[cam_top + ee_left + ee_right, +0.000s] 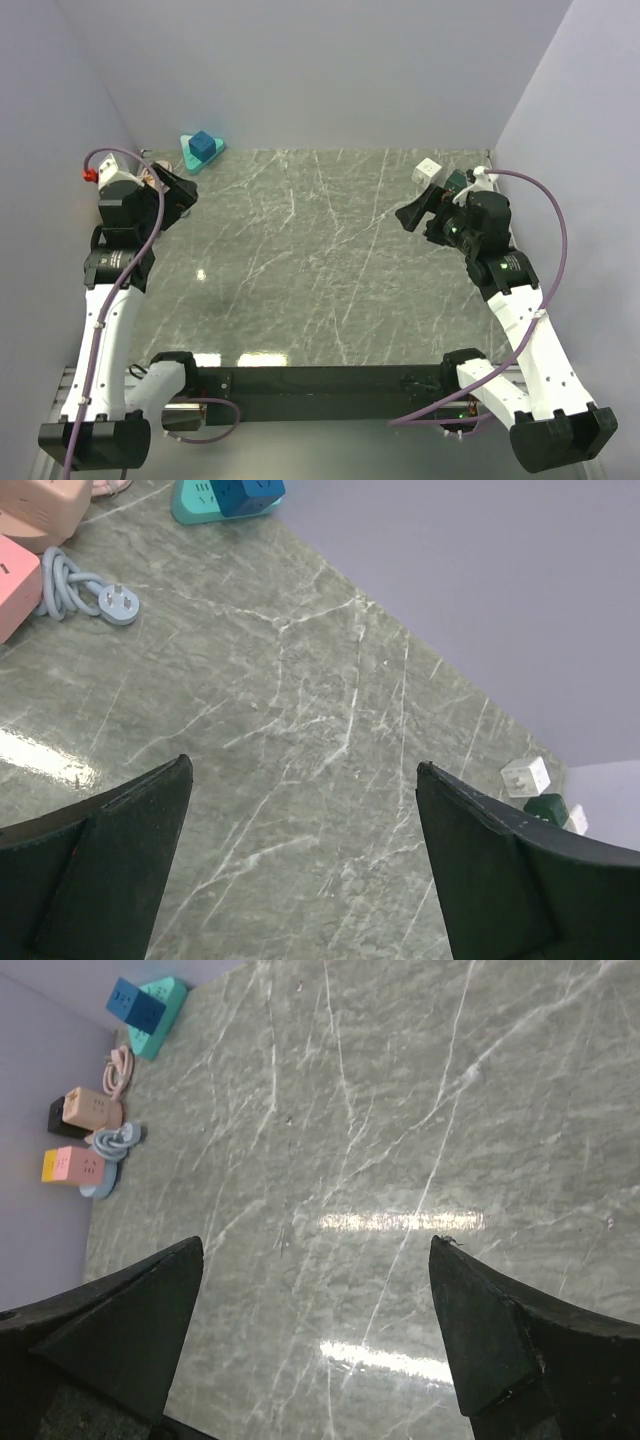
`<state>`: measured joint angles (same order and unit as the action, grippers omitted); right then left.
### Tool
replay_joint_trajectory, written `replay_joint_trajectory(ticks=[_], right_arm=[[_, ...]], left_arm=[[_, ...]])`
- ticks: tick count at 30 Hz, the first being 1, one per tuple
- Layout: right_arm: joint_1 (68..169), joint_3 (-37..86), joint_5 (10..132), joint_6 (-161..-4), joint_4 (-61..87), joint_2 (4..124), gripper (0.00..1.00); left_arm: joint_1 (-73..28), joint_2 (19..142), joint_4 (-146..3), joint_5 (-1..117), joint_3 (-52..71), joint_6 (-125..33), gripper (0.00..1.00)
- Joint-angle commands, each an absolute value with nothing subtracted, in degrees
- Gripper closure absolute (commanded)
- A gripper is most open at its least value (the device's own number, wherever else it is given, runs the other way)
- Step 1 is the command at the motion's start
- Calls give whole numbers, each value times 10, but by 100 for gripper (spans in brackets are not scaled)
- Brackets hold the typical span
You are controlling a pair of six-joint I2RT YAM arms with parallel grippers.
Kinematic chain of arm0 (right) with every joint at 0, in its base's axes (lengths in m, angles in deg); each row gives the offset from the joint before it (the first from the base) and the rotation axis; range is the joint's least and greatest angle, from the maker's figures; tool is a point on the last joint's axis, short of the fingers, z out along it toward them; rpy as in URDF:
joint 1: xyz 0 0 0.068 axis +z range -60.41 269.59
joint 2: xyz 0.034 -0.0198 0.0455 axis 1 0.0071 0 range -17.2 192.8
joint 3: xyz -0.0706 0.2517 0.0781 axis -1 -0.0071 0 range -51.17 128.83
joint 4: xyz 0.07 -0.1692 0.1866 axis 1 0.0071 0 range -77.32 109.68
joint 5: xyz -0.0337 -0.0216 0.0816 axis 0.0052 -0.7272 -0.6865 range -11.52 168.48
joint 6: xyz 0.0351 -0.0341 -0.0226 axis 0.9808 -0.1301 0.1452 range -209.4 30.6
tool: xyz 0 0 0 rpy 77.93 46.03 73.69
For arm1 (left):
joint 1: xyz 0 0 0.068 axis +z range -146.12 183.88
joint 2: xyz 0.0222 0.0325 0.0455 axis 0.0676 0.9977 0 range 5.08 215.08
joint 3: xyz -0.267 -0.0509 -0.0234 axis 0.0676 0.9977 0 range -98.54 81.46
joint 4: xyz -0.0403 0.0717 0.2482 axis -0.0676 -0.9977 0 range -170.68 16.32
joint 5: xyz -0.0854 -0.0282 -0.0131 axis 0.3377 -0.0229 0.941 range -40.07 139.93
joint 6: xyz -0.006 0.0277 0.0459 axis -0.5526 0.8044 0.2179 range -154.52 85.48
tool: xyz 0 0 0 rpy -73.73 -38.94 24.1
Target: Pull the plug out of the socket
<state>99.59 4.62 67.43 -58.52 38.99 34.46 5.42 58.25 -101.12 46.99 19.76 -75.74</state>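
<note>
A: Where is the blue cube plug (203,146) found, and which way is it pointed?

B: It is seated on top of the teal socket base (190,160), in the far left corner of the tabletop (320,260). It is stood upright on the base. No long axis can be made out, as the plug is cube-shaped. The base is seen as a flat triangle with rounded corners.

A: How is the plug described?

B: A deep blue body is shown, with small slot marks on its side faces. The base under it is paler, a blue-green.

A: What room is offered around it?

B: The base is set just beside the back wall (320,70) and near the left wall (40,120). Along the left edge, pink power cubes (15,580) and a coiled grey cable (80,588) are laid near it. A white cube adapter (428,168) is placed well apart, at the far right. The middle of the tabletop is left bare.

A: And the claws?

B: The left claw (178,195) is held wide apart, near the base. The right claw (415,212) is also spread wide. Nothing is gripped by either.
</note>
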Motion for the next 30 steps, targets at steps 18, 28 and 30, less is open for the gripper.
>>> replay_joint_trajectory(ticks=[18,28,30], right_arm=[[1027,68,637,-597,449,432,0],[1042,105,646,-641,483,489,0],[1042,112,643,-644,490,502,0]], left_arm=[[98,991,-1207,151,-55,-892,1],[116,1106,-1318,135,-101,-1163,1],[125,1119,-1328,145,-92,-1194,1]])
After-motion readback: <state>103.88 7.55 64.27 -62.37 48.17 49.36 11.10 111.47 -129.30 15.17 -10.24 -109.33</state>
